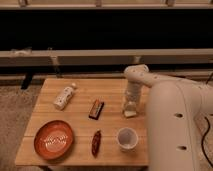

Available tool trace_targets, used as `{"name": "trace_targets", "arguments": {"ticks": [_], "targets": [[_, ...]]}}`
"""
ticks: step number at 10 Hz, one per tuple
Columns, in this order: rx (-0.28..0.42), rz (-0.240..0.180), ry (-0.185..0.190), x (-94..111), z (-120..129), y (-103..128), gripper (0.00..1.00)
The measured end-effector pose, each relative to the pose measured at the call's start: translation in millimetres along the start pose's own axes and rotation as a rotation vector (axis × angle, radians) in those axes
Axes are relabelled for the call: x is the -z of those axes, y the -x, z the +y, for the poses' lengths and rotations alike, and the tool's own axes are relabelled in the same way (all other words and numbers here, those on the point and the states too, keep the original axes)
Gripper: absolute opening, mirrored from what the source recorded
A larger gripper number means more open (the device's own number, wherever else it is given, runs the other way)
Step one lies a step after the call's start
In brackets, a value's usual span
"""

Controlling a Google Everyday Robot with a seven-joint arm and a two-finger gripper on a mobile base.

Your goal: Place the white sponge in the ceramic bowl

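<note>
My gripper (pixel 131 106) stands straight down on the white sponge (pixel 130 114) near the right edge of the bench (pixel 114 96), set to take it from above, though I cannot tell its grip, while the ceramic bowl (pixel 54 140) sits well apart at the front-left corner.

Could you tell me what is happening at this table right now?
The robot's arm reaches down on the right side of the wooden table, with its gripper at the white sponge lying there. The ceramic bowl sits empty at the front left corner, well apart from the sponge, so the placing is not yet done. A white bottle, a dark bar and a white cup also sit on the table.
</note>
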Motion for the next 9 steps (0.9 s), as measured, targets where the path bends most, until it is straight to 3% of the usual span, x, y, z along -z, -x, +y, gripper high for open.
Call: {"name": "trace_targets", "arguments": {"ticks": [1, 7, 9], "targets": [[0.006, -0.002, -0.002, -1, 1, 0, 0.62], [0.05, -0.014, -0.026, 9, 17, -6, 0.04], [0.1, -0.022, -0.04, 29, 36, -13, 0.0]]}}
